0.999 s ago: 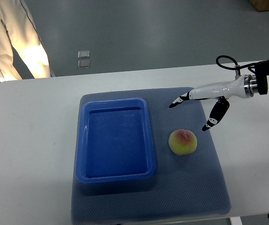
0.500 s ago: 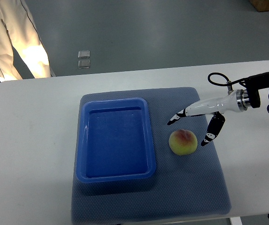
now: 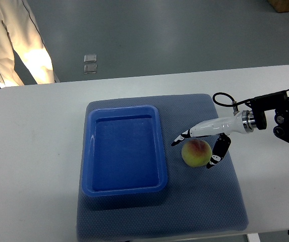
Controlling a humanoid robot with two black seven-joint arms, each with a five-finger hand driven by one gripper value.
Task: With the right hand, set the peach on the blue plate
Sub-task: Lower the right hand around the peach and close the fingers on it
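The right robot hand [image 3: 192, 152] is reaching in from the right edge of the tabletop [image 3: 38, 151], fingers spread and straddling the peach [image 3: 196, 153]: one long finger is lying across the far side of the fruit, a shorter one is sitting at its right flank. Nothing is gripped yet; whether either fingertip is actually touching the skin cannot be told from this view.

The peach is resting on the grey mat [image 3: 205, 201], just beside the right wall of the blue plate [image 3: 124, 188] (really a shallow rectangular tray), toward the right half of the tabletop. The tray is sitting on the same mat, nothing in it.

Judgement on the step in hand, closing the grasp:
- Fingers should be closing evenly on opposite sides, around the widest part of the fruit, since a round peach is likely to roll out of an off-centre pinch.
- Pressure should be kept gentle; the flesh probably bruises.
- The lift should be clearing the tray wall before moving toward the left edge.

The left hand is not showing.
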